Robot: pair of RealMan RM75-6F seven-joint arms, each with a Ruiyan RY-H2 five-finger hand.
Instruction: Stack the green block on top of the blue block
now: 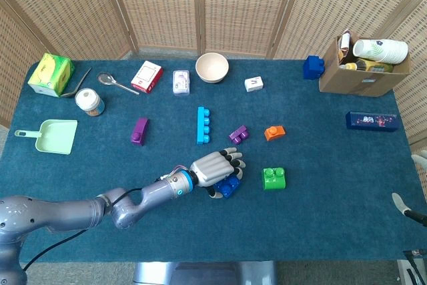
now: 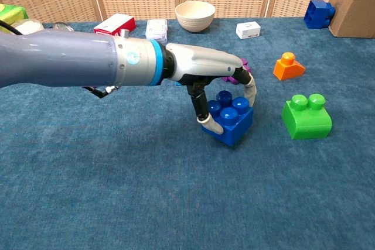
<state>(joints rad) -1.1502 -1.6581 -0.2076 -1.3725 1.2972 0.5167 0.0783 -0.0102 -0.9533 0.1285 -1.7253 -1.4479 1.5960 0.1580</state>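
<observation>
My left hand (image 2: 218, 71) grips the blue block (image 2: 229, 120), thumb (image 2: 202, 109) on its left side, fingers (image 2: 251, 89) curled over the right. The block sits on the table (image 2: 146, 191), left of the green block (image 2: 306, 116), apart. My right hand (image 1: 413, 185) is barely in frame; can't tell its state.

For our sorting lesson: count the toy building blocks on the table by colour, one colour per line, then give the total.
Blue: 2, the blue block held in the left hand and a dark blue block by the cardboard box
Light blue: 1, a long brick
Purple: 2
Orange: 1
Green: 1, the green block
Total: 7
</observation>
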